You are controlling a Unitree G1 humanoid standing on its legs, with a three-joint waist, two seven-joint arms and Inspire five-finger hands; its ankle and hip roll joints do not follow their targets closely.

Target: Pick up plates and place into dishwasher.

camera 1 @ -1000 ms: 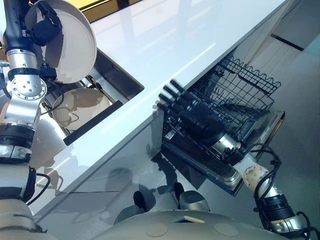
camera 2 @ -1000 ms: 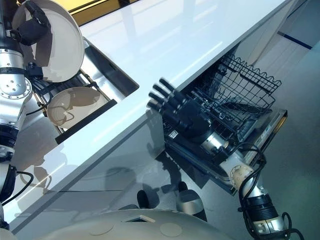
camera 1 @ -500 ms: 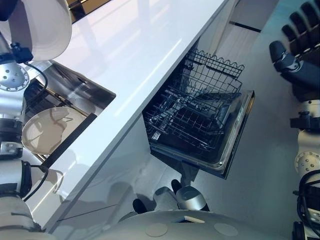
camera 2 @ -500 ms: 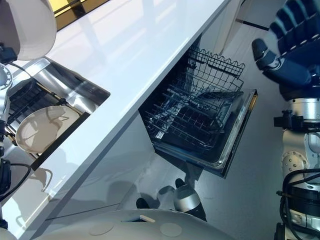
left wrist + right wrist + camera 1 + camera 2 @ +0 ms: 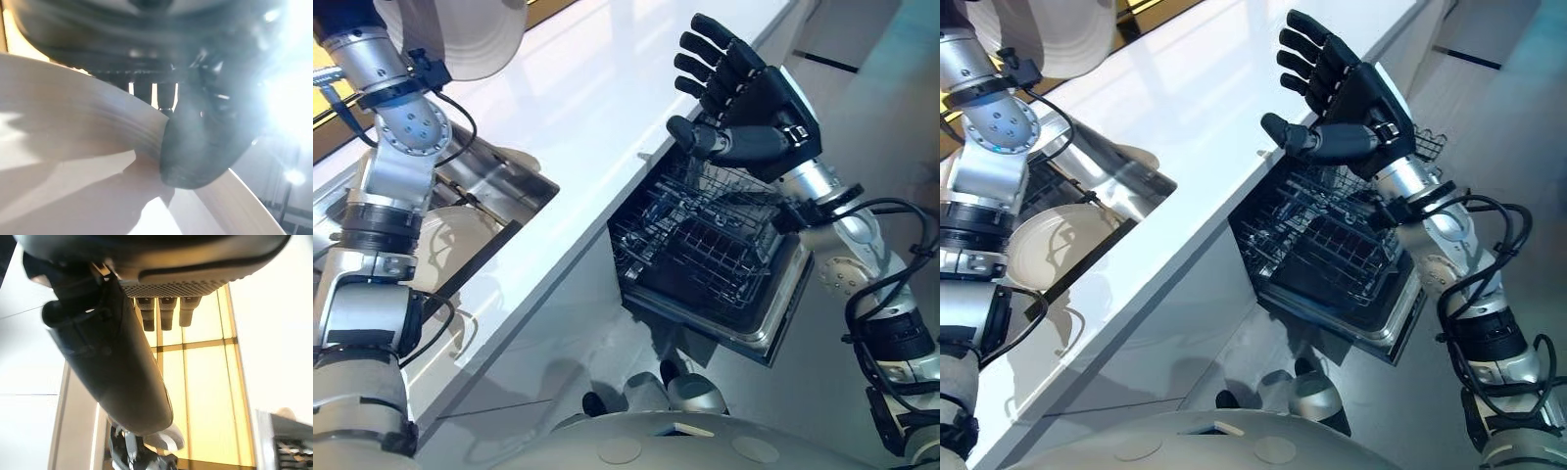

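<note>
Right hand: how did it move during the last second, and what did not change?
The right hand swung out to the right of the dishwasher rack and back, and now stands open above it, beside the counter edge, holding nothing. The camera shifted too. Unchanged: the left hand keeps its plate raised high, and a second plate lies in the sink.

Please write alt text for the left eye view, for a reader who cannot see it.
The open right robot hand hangs above the open dishwasher rack. At upper left, the left arm holds a plate above the sink, where another plate lies.
</note>
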